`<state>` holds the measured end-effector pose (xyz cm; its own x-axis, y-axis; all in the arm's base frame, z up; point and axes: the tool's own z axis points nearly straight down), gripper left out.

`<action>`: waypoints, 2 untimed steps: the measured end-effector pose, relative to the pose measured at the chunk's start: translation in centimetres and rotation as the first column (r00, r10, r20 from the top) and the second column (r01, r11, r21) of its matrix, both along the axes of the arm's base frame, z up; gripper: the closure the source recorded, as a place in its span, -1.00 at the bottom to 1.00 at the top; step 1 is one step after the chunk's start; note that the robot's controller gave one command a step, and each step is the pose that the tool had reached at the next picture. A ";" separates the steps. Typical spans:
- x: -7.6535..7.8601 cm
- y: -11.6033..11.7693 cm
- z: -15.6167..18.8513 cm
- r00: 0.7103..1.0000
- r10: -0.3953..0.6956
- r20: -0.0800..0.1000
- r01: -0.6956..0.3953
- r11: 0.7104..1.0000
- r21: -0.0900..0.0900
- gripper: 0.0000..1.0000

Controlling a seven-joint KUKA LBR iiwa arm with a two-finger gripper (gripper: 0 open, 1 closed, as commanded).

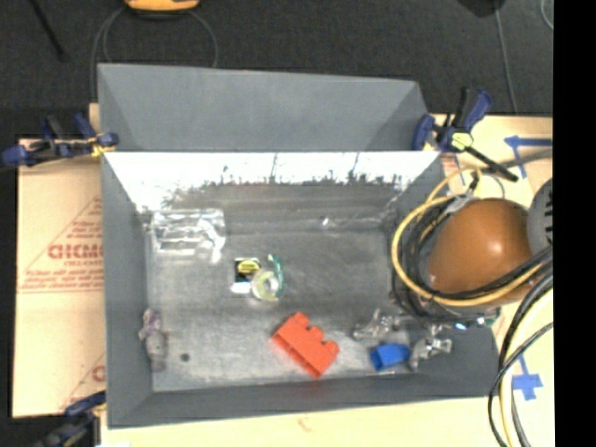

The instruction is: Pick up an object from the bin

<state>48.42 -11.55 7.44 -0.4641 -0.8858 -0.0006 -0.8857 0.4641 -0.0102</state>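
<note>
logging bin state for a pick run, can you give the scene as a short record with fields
container: grey metal bin
arm end: claw low in the bin's lower right corner
nearest thing: small blue piece, right at the claw
held: cannot tell
lower middle: orange block, left of the blue piece, apart from it
centre: yellow and pale green bits, bunched together
upper left: clear plastic wrapper
lower left: small grey figure, alone by the left wall

Arm (543, 218) enters from right; orange-covered wrist (475, 250), cables (399, 250) looped round, end effector (407, 335) low.
</note>
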 end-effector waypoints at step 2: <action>0.8 -2.5 15.2 1.000 0.029 0.001 -0.029 1.000 0.001 1.00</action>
